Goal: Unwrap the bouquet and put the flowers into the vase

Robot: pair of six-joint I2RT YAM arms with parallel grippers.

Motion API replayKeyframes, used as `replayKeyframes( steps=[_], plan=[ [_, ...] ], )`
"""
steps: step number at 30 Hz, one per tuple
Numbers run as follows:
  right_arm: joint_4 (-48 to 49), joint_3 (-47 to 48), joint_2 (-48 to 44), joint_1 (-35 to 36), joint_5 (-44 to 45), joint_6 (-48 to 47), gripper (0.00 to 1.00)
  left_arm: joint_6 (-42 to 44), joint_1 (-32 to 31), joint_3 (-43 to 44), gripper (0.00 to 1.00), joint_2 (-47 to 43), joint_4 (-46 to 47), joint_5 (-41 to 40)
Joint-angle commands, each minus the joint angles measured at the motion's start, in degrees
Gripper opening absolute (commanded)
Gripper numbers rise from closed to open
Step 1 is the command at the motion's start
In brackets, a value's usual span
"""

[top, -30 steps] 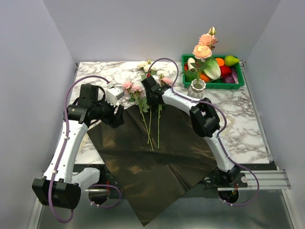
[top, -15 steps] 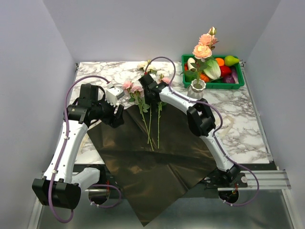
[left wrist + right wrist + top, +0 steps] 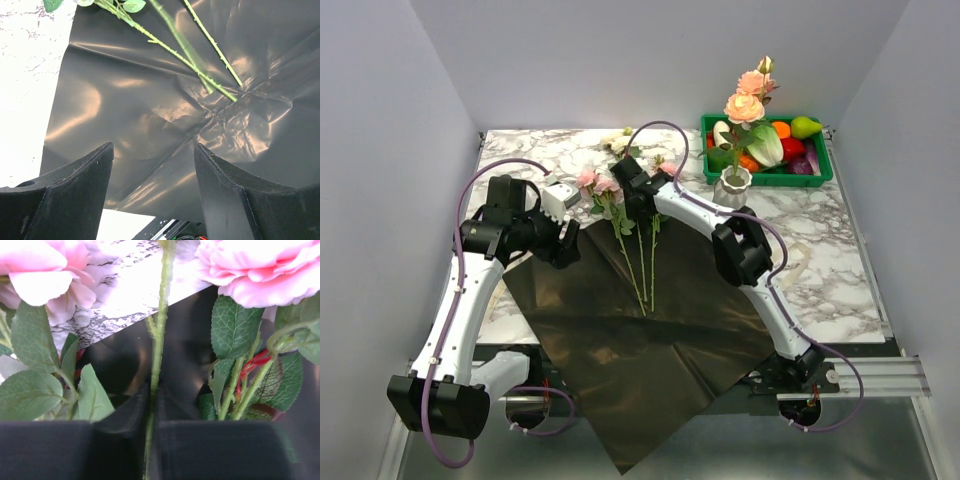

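- Marble-patterned white-and-grey tabletop [image 3: 840, 260] fills the floor of the scene. The unfolded dark brown-black paper sheet [image 3: 650, 360] drapes over its near edge, so the unwrapping looks done.
- Your left gripper [image 3: 152, 147] hangs over the sheet's left part with its jaws spread wide and holds nothing. I judge it is placed there to stay clear of the stems.
- Long green-stemmed roses [image 3: 638, 250] lie loose on the paper, blooms pointing away from you.
- Your right gripper [image 3: 152, 395] pinches the white rose's thin green stem [image 3: 159, 340] between the pink blooms, a spot that should let it hang upright when lifted.
- Farther right, the tall white ribbed vase [image 3: 732, 185] stands on bare marble, already holding peach roses [image 3: 744, 107].
- Behind it sits the green plastic crate [image 3: 800, 180] of vegetables, and plain pale walls close the back and sides.
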Motion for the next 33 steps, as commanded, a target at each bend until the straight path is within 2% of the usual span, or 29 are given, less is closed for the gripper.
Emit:
replayKeyframes(
  steps=[1,2,11,18,22,23,24,25,26,28,30,31,33],
  plan=[
    [0.56,-4.49,-2.88,0.48,1.01,-0.26,0.04,-0.25,0.45,2.09,0.75,-1.14,-0.77,0.72],
    [1.01,-5.02,-4.71,0.48,1.28,-0.61,0.01,-0.25,0.45,2.27,0.74,-1.14,-0.85,0.63],
    [3.81,-3.44,-16.40,0.48,6.73,-4.65,0.01,-1.04,0.45,2.88,0.75,-1.66,-1.03,0.63],
    [18.56,-13.00,-33.71,0.65,4.98,-11.50,0.01,-0.78,0.45,3.94,0.74,-1.84,-2.08,0.63],
    [36.54,-23.55,-45.93,1.09,2.95,-17.47,0.01,-0.95,0.45,3.76,0.74,-1.75,-1.82,0.98],
    [40.87,-26.62,-51.26,1.53,2.69,-21.49,0.01,-0.96,0.45,3.67,0.75,-1.67,-1.73,0.98],
    [44.74,-31.78,-53.57,2.31,2.60,-23.88,0.01,-1.13,0.45,3.67,0.75,-1.66,-1.65,1.07],
    [51.30,-34.35,-56.03,2.76,2.95,-26.08,0.01,-1.22,0.45,3.67,0.74,-1.58,-1.65,1.33],
    [53.89,-36.03,-59.45,2.94,3.30,-30.11,0.01,-1.22,0.45,3.67,0.74,-1.49,-1.56,1.33],
    [62.65,-41.98,-62.72,3.03,5.75,-34.17,0.01,-1.22,0.45,3.59,0.75,-1.40,-1.30,1.24],
    [72.06,-47.79,-66.93,3.03,9.61,-42.51,0.01,-1.22,0.45,3.59,0.74,-1.23,-1.21,1.24],
    [83.25,-53.31,-67.83,2.94,10.67,-45.58,0.01,-1.22,0.45,3.67,0.75,-1.14,-1.29,1.33],
    [93.77,-57.92,-68.71,2.94,12.08,-55.86,0.01,-1.05,0.45,3.67,0.75,-1.14,-1.21,1.42]
  ],
)
